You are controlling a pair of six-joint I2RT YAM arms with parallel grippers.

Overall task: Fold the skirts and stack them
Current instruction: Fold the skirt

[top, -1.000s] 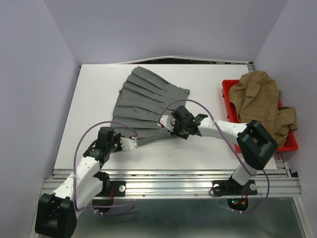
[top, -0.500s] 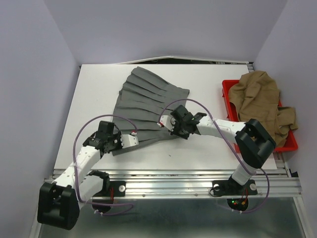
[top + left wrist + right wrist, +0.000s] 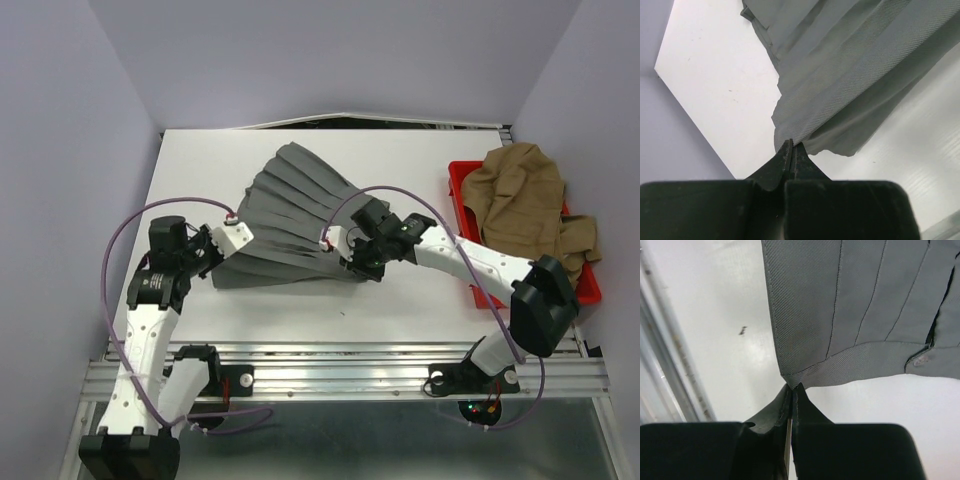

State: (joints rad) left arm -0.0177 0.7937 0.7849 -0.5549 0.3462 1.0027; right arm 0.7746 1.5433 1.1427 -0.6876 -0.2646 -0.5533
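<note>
The grey skirt point(image 3: 290, 215) lies spread in pleats on the white table, its narrow end toward the right. My left gripper point(image 3: 243, 238) is shut on the skirt's left hem corner point(image 3: 790, 131), which it holds well above the table. My right gripper point(image 3: 348, 262) is shut on the skirt's near right corner point(image 3: 792, 382), where a folded band of cloth meets the pleats point(image 3: 840, 305). The tan-brown skirt point(image 3: 525, 205) sits crumpled in the red tray at the right, away from both grippers.
The red tray point(image 3: 590, 290) stands at the table's right edge. A metal rail point(image 3: 350, 365) runs along the near edge by the arm bases. Lilac walls close in the left, back and right sides. Bare white table point(image 3: 420, 300) shows near the right arm.
My left gripper has swung away from the near edge, up and to the left, dragging the hem corner with it. The grey skirt has narrowed and turned. The right gripper has risen and shifted a little.
</note>
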